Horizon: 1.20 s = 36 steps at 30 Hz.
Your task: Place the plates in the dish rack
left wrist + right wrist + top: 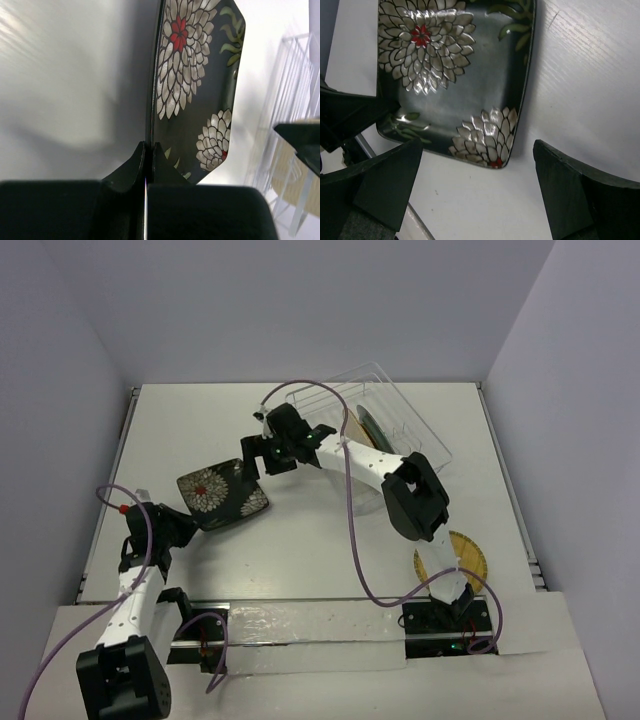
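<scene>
The black square plate (pixel 222 495) with white flowers is left of the table's middle. My left gripper (pixel 178 527) is shut on its near-left edge; the left wrist view shows both fingers (pixel 135 162) pinching the rim of the plate (pixel 195 75). My right gripper (pixel 252 465) is open and empty just above the plate's far right corner, and its wrist view shows the plate (pixel 455 75) ahead of the wide-open fingers (pixel 385 187). The dish rack (pixel 400 415) stands at the back right, with a tan plate (pixel 357 432) and a grey-blue plate (pixel 371 425) upright in it.
A tan woven round plate (pixel 455 558) lies flat by the right arm's base, partly under the arm. The rack's white wires (pixel 295 90) show at the right of the left wrist view. White walls close in the table on three sides.
</scene>
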### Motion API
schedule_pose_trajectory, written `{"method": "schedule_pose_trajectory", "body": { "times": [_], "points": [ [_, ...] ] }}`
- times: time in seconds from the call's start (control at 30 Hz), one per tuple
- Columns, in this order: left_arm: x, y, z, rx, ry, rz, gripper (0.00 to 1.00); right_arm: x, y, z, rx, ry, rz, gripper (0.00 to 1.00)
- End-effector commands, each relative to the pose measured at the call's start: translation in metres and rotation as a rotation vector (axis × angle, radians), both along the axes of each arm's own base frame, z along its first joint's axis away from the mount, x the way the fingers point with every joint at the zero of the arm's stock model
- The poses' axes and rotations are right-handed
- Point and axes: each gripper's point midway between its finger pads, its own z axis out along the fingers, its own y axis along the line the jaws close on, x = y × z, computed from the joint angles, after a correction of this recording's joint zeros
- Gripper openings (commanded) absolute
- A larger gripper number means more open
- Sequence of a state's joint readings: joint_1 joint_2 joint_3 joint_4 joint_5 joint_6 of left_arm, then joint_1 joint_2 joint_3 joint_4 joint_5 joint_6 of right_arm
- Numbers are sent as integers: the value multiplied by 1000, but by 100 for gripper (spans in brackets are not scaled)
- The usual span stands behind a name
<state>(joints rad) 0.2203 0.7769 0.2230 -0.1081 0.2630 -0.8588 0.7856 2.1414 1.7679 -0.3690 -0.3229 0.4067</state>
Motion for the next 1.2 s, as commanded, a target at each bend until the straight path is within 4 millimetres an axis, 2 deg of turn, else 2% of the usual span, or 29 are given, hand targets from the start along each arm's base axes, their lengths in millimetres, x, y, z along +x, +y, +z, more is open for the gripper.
{"method": "schedule_pose_trajectory", "body": {
  "times": [0.0, 0.13, 0.17, 0.27, 0.37, 0.43, 0.53, 0.6, 0.67, 0.73, 0.8, 0.87, 0.97, 1.07, 1.1, 1.17],
  "points": [
    [32, -23, 71, -24, -279, -114, 0, 4, 11, -8, 30, 21, -24, 98],
    [32, -32, 83, -35, -317, -142, 0, 3, 7, -16, 11, 31, -38, 98],
    [33, -31, 95, -27, -348, -135, 0, 5, 4, -17, 0, 24, -57, 98],
    [35, -25, 121, 23, -385, -91, 0, 8, -4, -9, -12, -9, -93, 98],
    [33, -23, 131, 35, -396, -69, 0, 9, -10, -5, -24, -30, -109, 98],
    [33, -27, 144, 34, -432, -87, 0, 9, -14, 5, -18, -52, -115, 98],
    [32, -33, 164, 28, -484, -117, 0, 7, -17, 6, -16, -62, -104, 98],
    [29, -41, 176, 0, -518, -159, 0, 3, -12, 14, 30, -72, -66, 97],
    [28, -46, 188, -13, -565, -182, 0, -1, -11, 13, 53, -64, -41, 95],
    [26, -52, 195, -34, -593, -214, 0, -10, -5, 27, 132, -67, 17, 92],
    [24, -56, 194, -51, -598, -230, 0, -15, -3, 49, 203, -90, 52, 90],
    [23, -58, 195, -63, -609, -237, 0, -19, -1, 59, 251, -89, 83, 87],
    [22, -61, 197, -77, -623, -254, 0, -27, -1, 72, 318, -60, 120, 77],
    [19, -66, 203, -92, -653, -282, 0, -36, -1, 86, 396, -40, 168, 52],
    [17, -68, 206, -92, -666, -297, 0, -39, -1, 89, 405, -45, 182, 38],
    [14, -72, 209, -90, -688, -326, 0, -43, -3, 98, 423, -56, 204, 28]
  ]
}}
